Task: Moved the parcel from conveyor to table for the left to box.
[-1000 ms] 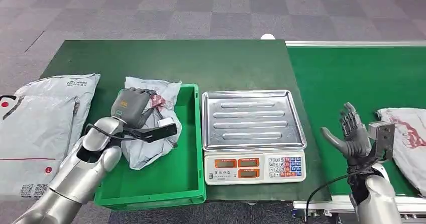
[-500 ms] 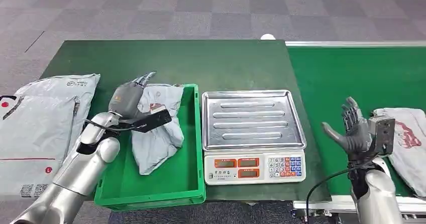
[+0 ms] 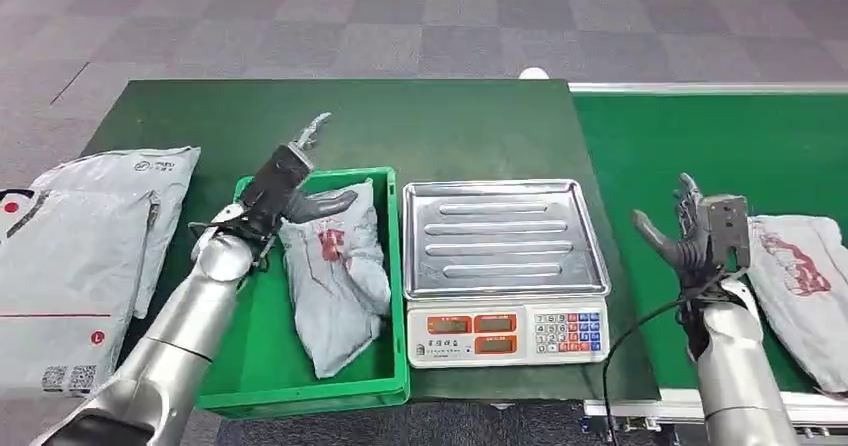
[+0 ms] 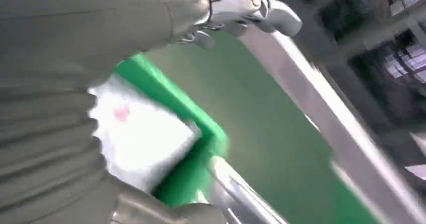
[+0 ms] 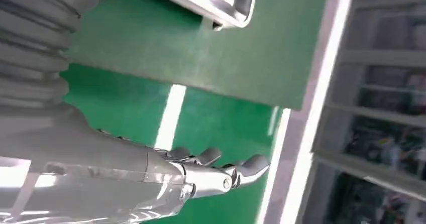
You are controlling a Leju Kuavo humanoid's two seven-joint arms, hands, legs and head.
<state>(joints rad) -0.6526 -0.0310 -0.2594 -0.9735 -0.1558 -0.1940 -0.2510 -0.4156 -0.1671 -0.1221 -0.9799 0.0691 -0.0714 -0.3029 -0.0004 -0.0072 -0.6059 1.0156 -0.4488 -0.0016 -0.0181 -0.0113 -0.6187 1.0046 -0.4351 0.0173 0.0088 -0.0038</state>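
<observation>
A grey parcel with red print (image 3: pixel 336 266) lies loose inside the green box (image 3: pixel 380 391) on the dark green table (image 3: pixel 430 126). My left hand (image 3: pixel 285 181) hovers over the box's far left corner, fingers spread, holding nothing; in the blurred left wrist view the parcel (image 4: pixel 143 136) is a white patch against the box's green rim (image 4: pixel 213 133). My right hand (image 3: pixel 690 236) is raised over the green conveyor (image 3: pixel 700 136), fingers apart and empty, just left of another grey parcel (image 3: pixel 805 276). The right wrist view shows its fingers (image 5: pixel 221 171) extended above the belt.
A scale with a steel pan (image 3: pixel 500 236) stands right of the box, its keypad facing me. A large grey mail bag (image 3: pixel 70 256) lies at the table's left end. The belt's metal edge (image 3: pixel 700 87) runs along the far side.
My left hand has let go of the parcel and lifted away toward the far left corner of the box. The parcel has dropped flat into the box. My right hand shifted slightly.
</observation>
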